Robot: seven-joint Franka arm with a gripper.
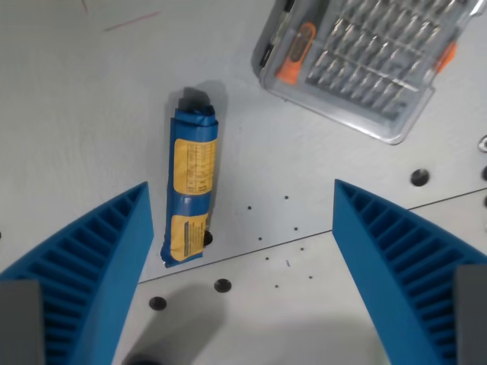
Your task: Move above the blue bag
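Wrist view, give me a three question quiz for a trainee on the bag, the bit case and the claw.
1. True or false: the claw grips the blue bag.
2. Which corner holds the bit case: A upper right, B lower left, C lower right?
3. Fill in: the bag's labels are ____ coloured.

Key
1. False: it is open, and the bag lies just inside the finger on the wrist view's left.
2. A
3. Yellow

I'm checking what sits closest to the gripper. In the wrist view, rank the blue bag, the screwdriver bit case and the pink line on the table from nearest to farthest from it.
Measured from the gripper, open, in the wrist view:
1. Blue bag, lying just inside the finger on the wrist view's left.
2. Screwdriver bit case, up at the wrist view's top right.
3. Pink line, at the top left on the table.
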